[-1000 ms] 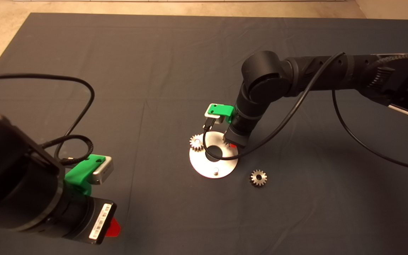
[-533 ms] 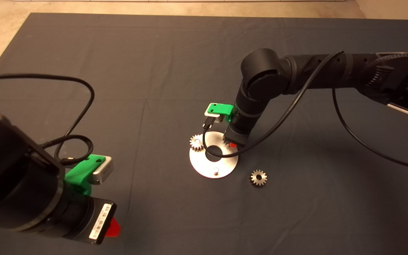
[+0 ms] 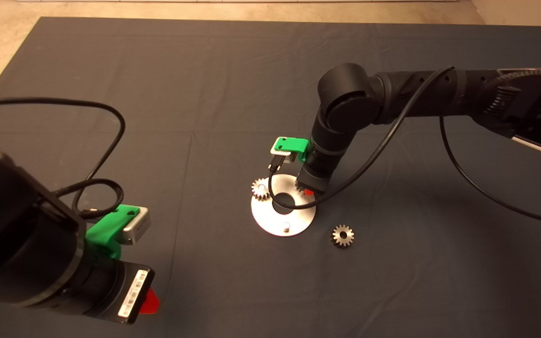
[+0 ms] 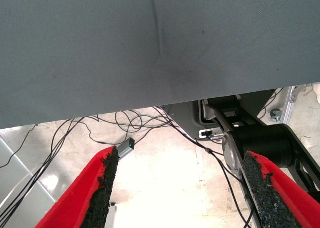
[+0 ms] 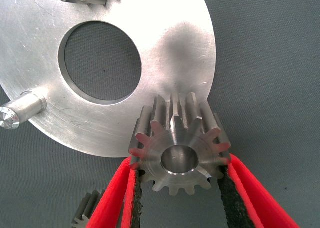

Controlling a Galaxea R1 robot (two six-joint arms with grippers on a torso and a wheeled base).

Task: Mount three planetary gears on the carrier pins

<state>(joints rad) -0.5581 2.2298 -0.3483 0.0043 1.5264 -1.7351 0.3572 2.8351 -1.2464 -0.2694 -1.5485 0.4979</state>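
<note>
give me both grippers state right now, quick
Left gripper: open, empty, parked at the mat's lower left.
Right gripper: shut on a planetary gear, over the edge of the white disc.

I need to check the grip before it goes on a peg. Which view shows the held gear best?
The right wrist view: the gear sits large at its lower middle, clamped between the right tool's two pads, over the disc's edge. In the head view the right arm hides it. The left wrist view shows only mat and floor cables.
</note>
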